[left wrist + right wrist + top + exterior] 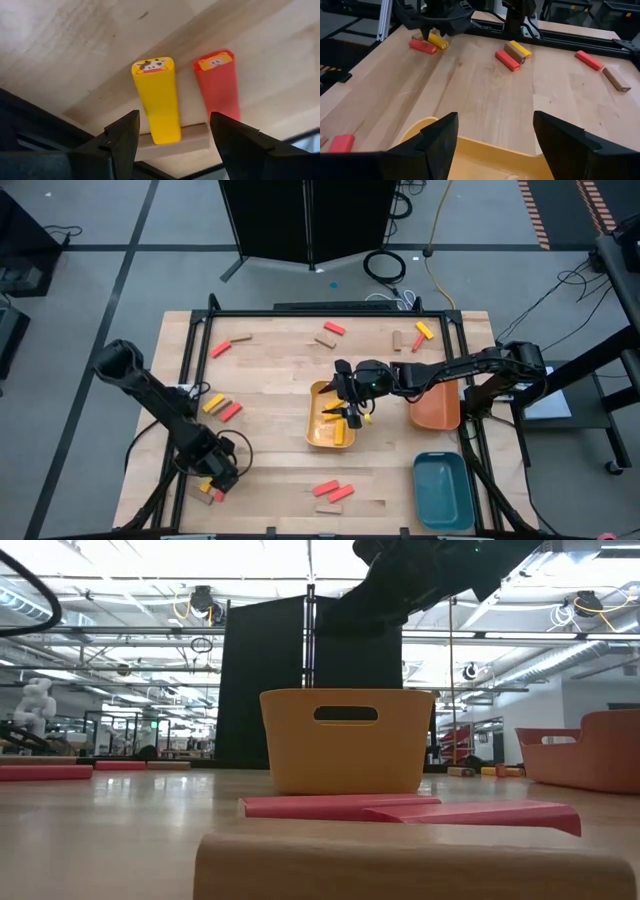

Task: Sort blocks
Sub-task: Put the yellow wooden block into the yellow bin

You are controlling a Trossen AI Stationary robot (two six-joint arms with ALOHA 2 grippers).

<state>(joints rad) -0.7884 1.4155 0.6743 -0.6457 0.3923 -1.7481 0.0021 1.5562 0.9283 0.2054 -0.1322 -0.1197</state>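
Sorting has barely started, judging by how many blocks lie loose on the wooden table (280, 370). The right gripper (349, 411) hangs over the yellow tray (316, 430) with its fingers spread and nothing between them; at least one yellow block (343, 435) lies in that tray beneath them. The orange tray (436, 410) and teal tray (441, 492), both off to the side of those fingers, look empty.

The left gripper (172, 145) hovers at the near left table edge, fingers wide apart and clamped on nothing. A yellow cow-faced block (157, 100) sits between the fingertips, its end resting on a tan block (192, 140); a red block (218, 85) lies just beside it, ahead of one finger.

Scattered pairs and triples of red, yellow and tan blocks are yet to be sorted: three groups at the far edge, one by the left arm, and two red ones (333, 491) near the front.
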